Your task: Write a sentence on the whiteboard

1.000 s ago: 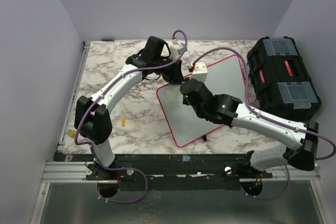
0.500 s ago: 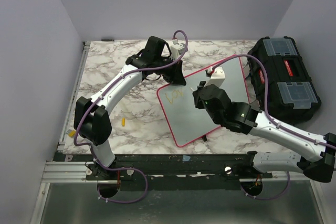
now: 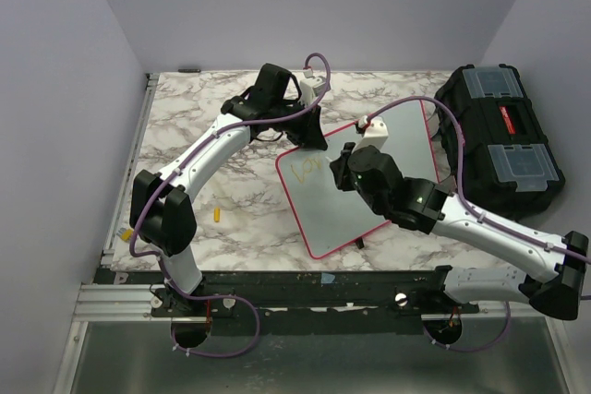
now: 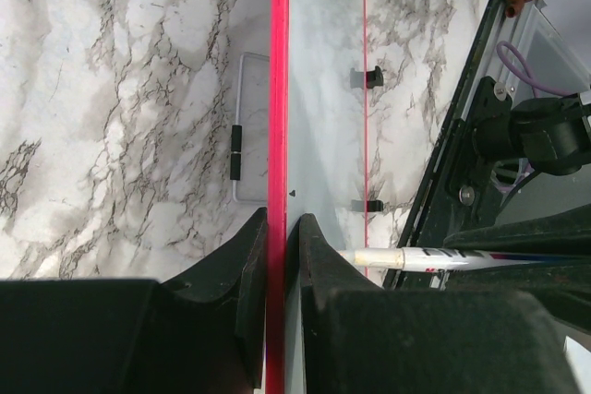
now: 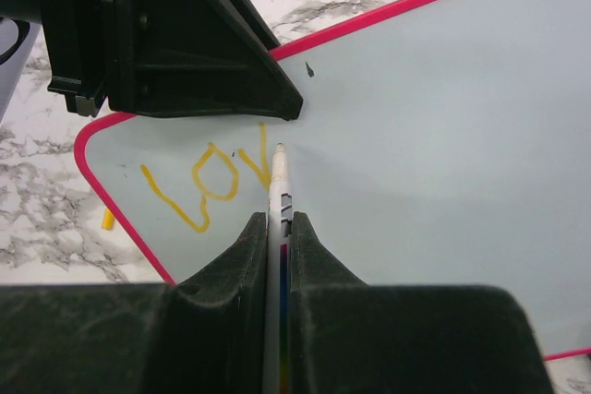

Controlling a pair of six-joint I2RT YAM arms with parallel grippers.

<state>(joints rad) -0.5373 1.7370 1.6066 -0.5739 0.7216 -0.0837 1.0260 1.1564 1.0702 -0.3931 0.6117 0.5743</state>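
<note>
Right claw (image 5: 279, 220) grips marker (image 5: 278, 171), tip at whiteboard (image 5: 443, 136) sentence (image 5: 199, 186).

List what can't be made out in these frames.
- Whiteboard middle, top view: covered by the right arm.
- Yellow bit, top view: too small to identify.
</note>
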